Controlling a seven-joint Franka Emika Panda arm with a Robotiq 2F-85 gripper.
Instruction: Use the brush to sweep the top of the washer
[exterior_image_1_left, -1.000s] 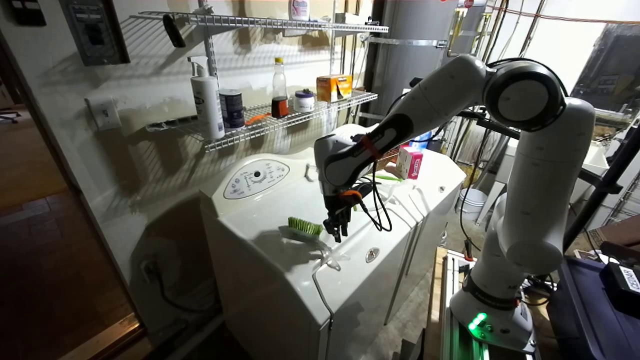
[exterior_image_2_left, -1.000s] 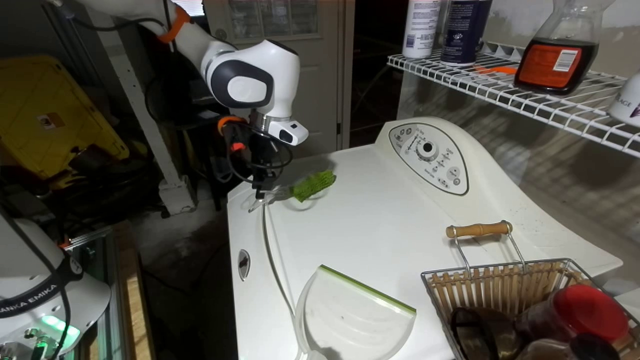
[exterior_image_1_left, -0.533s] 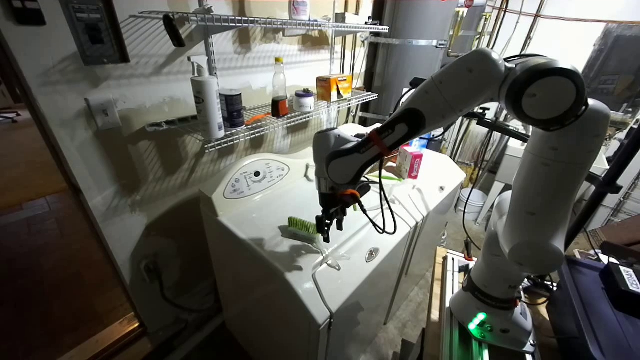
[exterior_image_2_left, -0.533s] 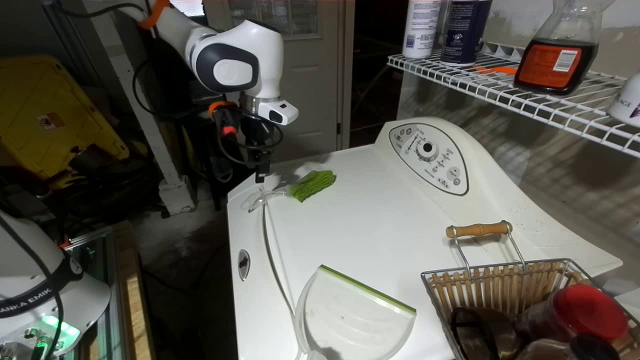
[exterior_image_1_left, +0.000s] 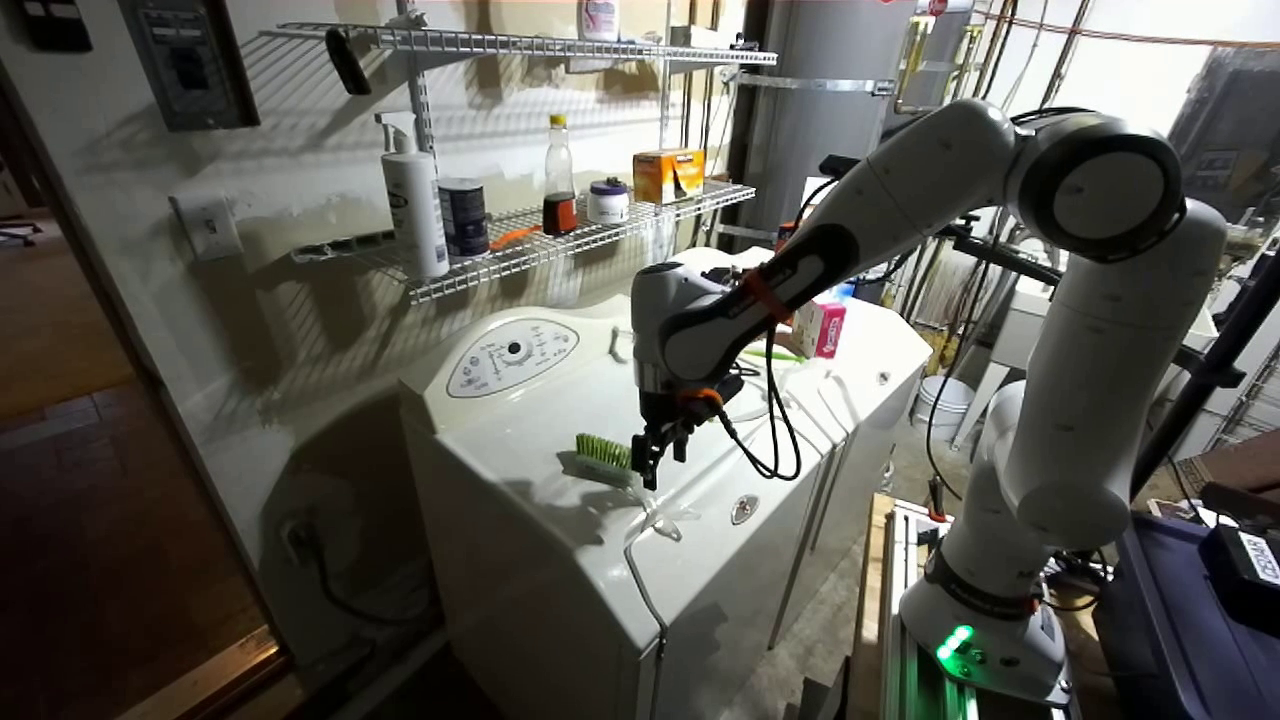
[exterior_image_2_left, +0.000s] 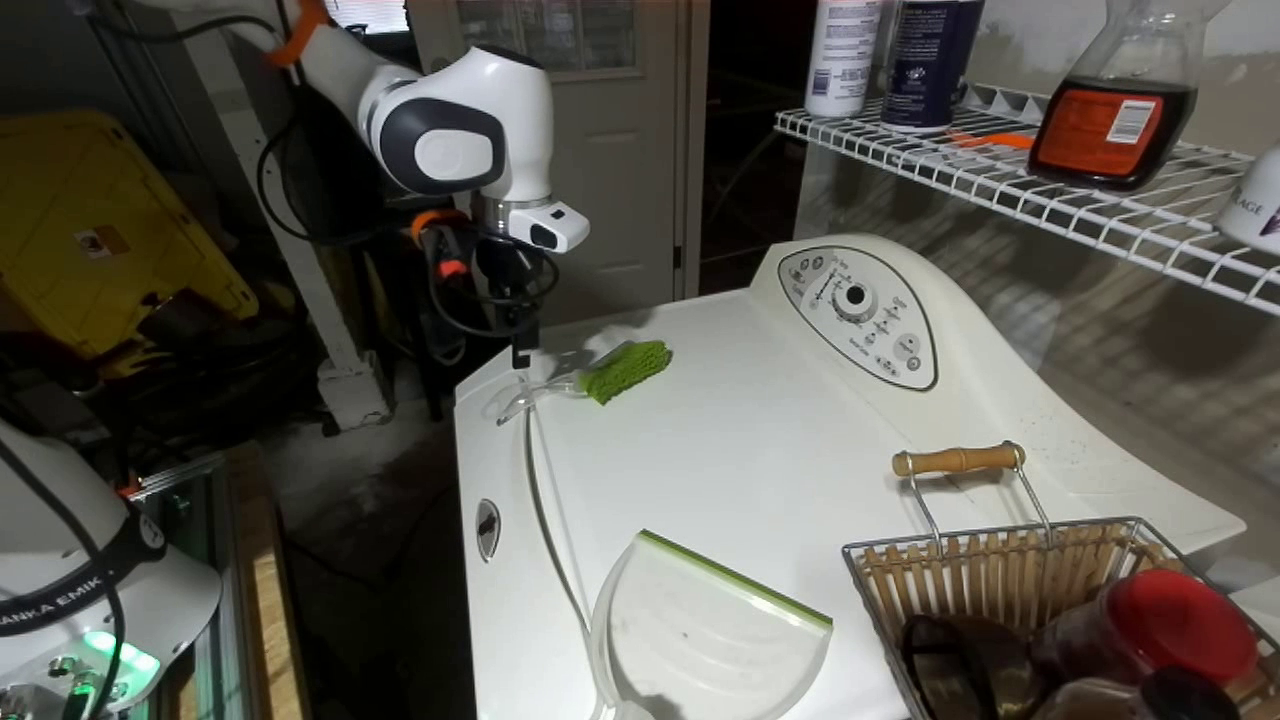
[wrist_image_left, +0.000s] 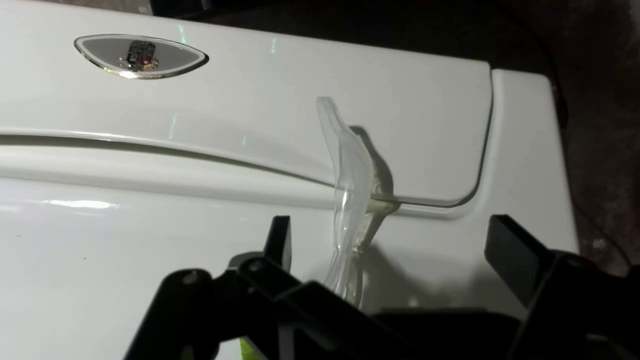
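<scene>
The Robotiq gripper hangs over the front part of the washer, its 2 fingers spread wide apart. Below it the hand brush lies on the washer's white top, green bristles up. In the wrist view the brush's transparent handle runs between the fingers, a gap showing on either side, and crosses a curved seam. An almond-shaped badge sits apart from the handle on the washer's front; farther back, the control panel carries a round dial. In an exterior view, a transparent dustpan with a green lip rests on the white top, well apart from the brush; beside it stands a wire-framed slatted basket holding a red-lidded container. Above, a white wire shelf bears a spray bottle, a dark canister, a yellow-capped bottle with dark liquid, a purple-lidded jar and an orange box. Green lights glow on the arm's base.
</scene>
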